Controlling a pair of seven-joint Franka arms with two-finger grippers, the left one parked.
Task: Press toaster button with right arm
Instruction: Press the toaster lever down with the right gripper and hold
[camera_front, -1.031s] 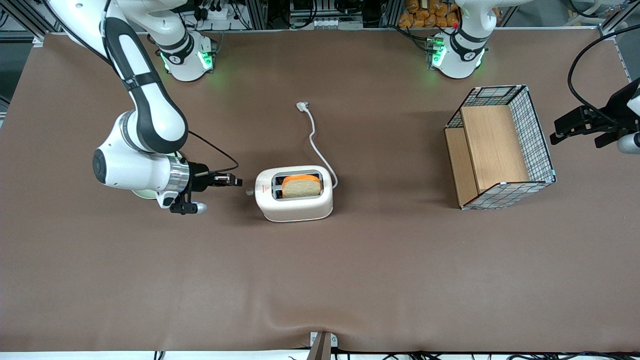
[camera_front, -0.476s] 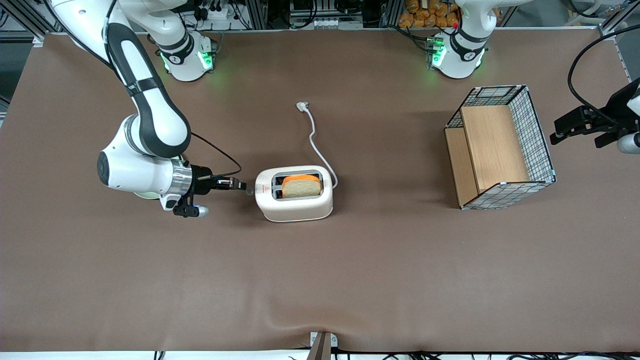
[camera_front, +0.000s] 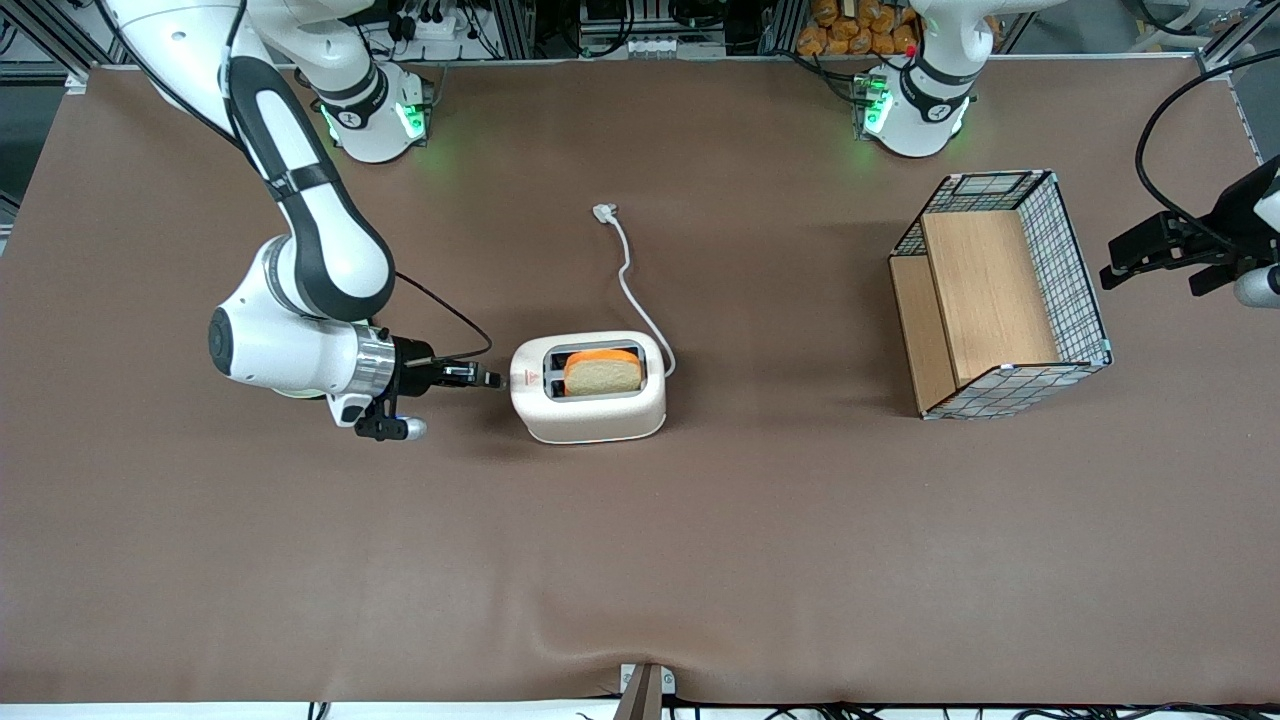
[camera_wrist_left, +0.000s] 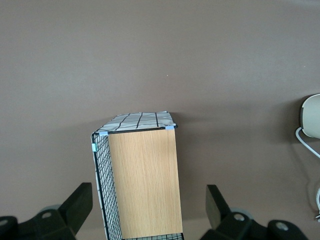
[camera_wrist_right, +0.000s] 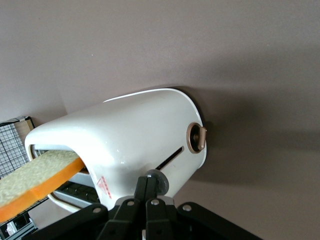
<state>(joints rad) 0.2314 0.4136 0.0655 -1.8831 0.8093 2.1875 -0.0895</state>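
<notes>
The cream-white toaster (camera_front: 590, 408) stands mid-table with a slice of bread (camera_front: 603, 372) in one slot; it also shows in the right wrist view (camera_wrist_right: 135, 130). The right arm (camera_front: 300, 230) reaches low over the table. Its gripper (camera_front: 490, 379) is shut and empty, with its fingertips at the toaster's narrow end, the one facing the working arm's end of the table. In the right wrist view the gripper (camera_wrist_right: 147, 179) has its closed tips touching the small grey round toaster button (camera_wrist_right: 161, 183) by the slider slot. In the front view the tips cover the button.
A brown round dial (camera_wrist_right: 196, 138) sits on the same narrow end. The white cord (camera_front: 630, 270) trails from the toaster away from the front camera. A wire basket with wooden panels (camera_front: 1000, 295) stands toward the parked arm's end of the table.
The gripper has moved sideways along the table toward the toaster, closing the gap until its shut tips reach the button. The toaster has not moved.
</notes>
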